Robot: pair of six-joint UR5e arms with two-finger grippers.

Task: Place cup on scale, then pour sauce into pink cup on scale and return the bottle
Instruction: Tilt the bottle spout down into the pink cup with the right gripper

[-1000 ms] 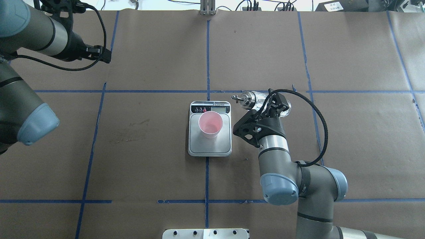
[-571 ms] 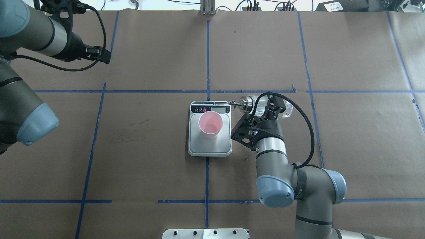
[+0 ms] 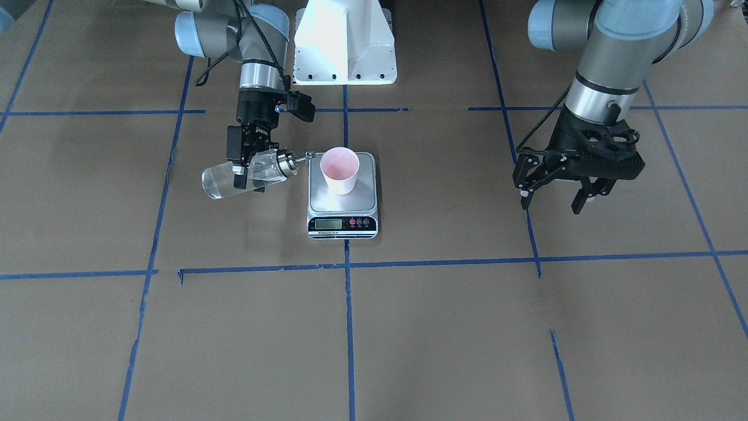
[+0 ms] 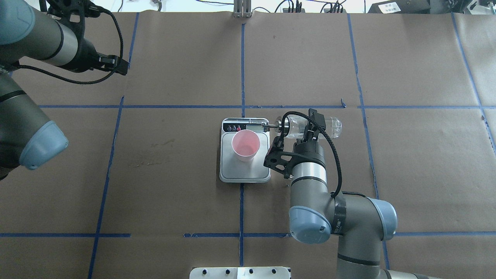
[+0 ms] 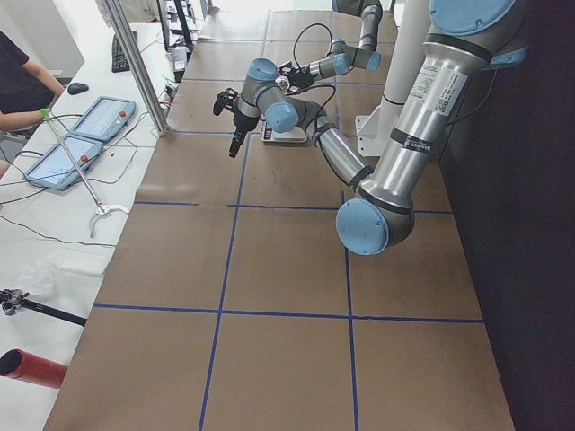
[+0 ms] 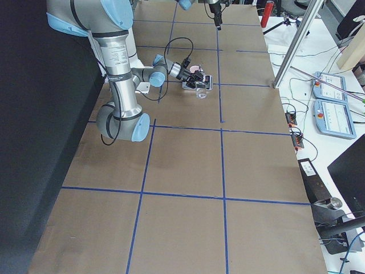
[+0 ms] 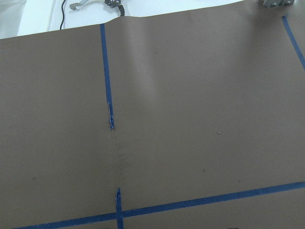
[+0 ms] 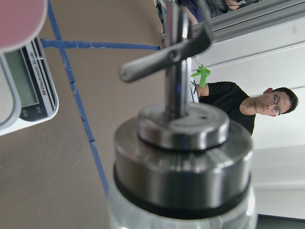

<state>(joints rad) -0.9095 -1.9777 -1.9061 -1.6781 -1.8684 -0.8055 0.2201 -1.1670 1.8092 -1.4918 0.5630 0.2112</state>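
While right pincer [image 3: 246, 175] clamps bottle [image 3: 216, 182] — left pincer [image 3: 550, 204] gapes.

We see bottle [image 3: 216, 182]: clear glass, glossy, light glinting through. Up close, cap [image 8: 183, 162]: polished silver metal, mirror-bright, black ring beneath. Now scale [image 4: 245, 172]: brushed steel plate, dull sheen. On it, cup [image 4: 245, 145]: paper, matt, pale pink inside. Under everything, table cover [image 4: 174, 186]: brown paper, matt, faintly creased, crossed by blue tape [image 4: 242, 58]. Both right gripper [image 3: 248, 175] and left gripper [image 3: 549, 204]: black, matt, plastic-looking. We note arm tubes [image 4: 308, 186]: satin grey metal; joint caps [image 4: 308, 224]: smooth pale blue.
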